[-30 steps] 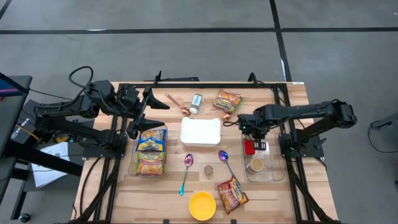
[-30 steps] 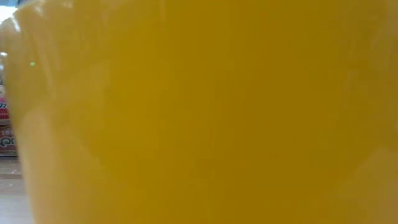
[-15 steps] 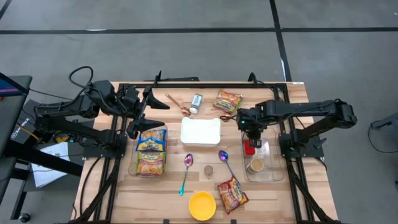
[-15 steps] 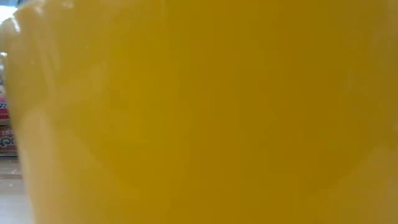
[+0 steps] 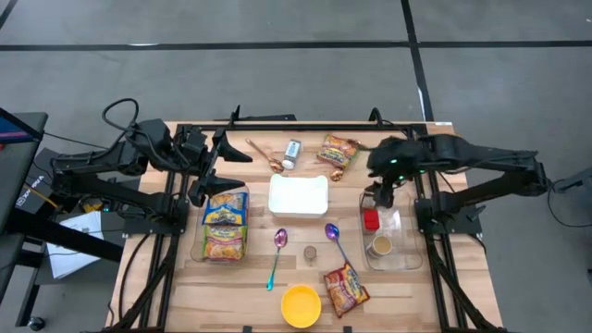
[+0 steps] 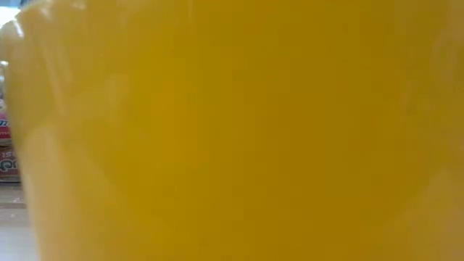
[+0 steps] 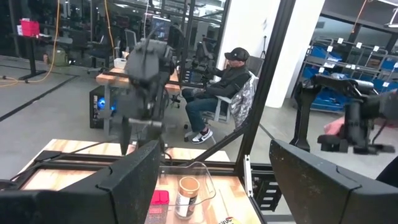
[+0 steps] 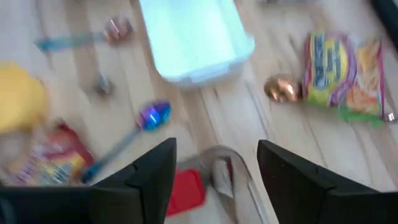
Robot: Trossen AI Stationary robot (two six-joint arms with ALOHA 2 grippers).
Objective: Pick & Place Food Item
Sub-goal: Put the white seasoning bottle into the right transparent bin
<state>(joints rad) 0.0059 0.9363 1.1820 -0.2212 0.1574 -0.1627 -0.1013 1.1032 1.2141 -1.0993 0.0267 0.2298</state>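
Note:
A small red food item [image 5: 371, 219] lies in the clear container [image 5: 404, 262] at the table's right, next to a tan can [image 5: 379, 246]. My right gripper [image 5: 381, 192] hangs open just above the container's far end, touching nothing; its wrist view looks down past its open fingers [image 8: 217, 186] at the red item [image 8: 186, 190] below. My left gripper [image 5: 220, 174] waits open at the far left, above a clear container of noodle packets [image 5: 225, 227]. The left wrist view shows the red item [image 7: 160, 199] and the can [image 7: 186, 196] under my right arm.
A white tray [image 5: 298, 194] sits mid-table, with two spoons [image 5: 277, 254] and a small coin-like disc [image 5: 311, 252] nearer the front. Snack packets lie at the far side [image 5: 339, 150] and near the front [image 5: 345, 289]. A yellow bowl [image 5: 301, 305] at the front edge fills the low view [image 6: 232, 130].
My right gripper has opened and let go of a small brown-and-white item, which now lies in the clear container. The gripper has then risen and drawn back toward the table's far edge.

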